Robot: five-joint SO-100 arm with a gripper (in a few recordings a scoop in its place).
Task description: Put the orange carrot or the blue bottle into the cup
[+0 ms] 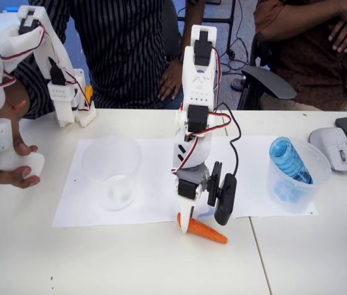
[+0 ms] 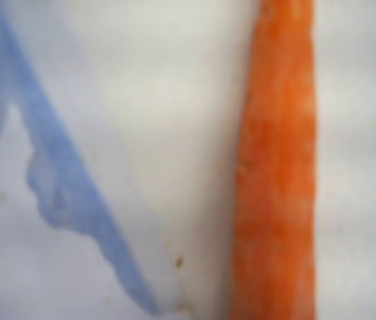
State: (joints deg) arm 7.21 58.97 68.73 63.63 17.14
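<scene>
Orange carrot [image 1: 205, 230] flat, tip lower-right.

- A white table [image 1: 99, 264] fills the foreground of the fixed view, a seam running down its right part.
- A white sheet of paper [image 1: 81, 203] lies flat on it.
- Behind the table sits a person in a dark striped shirt [image 1: 124, 49].
- Another person in a brown shirt [image 1: 303, 49] sits in a dark-armed chair [image 1: 269, 83].
- Soft, even light.
</scene>
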